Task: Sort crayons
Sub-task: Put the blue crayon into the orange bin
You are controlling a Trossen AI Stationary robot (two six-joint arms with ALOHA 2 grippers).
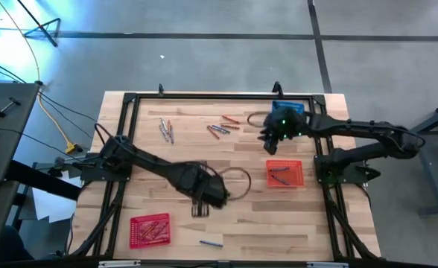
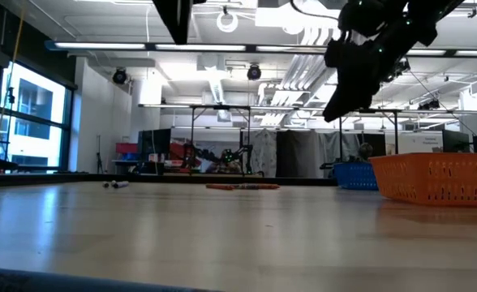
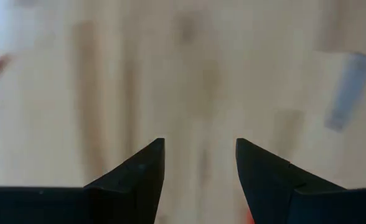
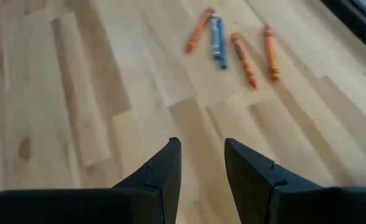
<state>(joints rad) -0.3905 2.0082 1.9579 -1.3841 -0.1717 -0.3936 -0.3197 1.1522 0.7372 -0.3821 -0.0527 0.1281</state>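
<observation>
Right wrist view: crayons (image 4: 233, 43) thin, orange w/ two blue (loose).

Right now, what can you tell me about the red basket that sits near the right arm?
The red basket is a small square tray of red-orange plastic, its low walls full of little holes. It sits flat on the wooden table, just in front of the right arm's base. A few thin dark crayons lie inside it. Nothing grips it: the right gripper hovers open beyond it, near the blue basket. The low view shows its side wall standing upright.
</observation>
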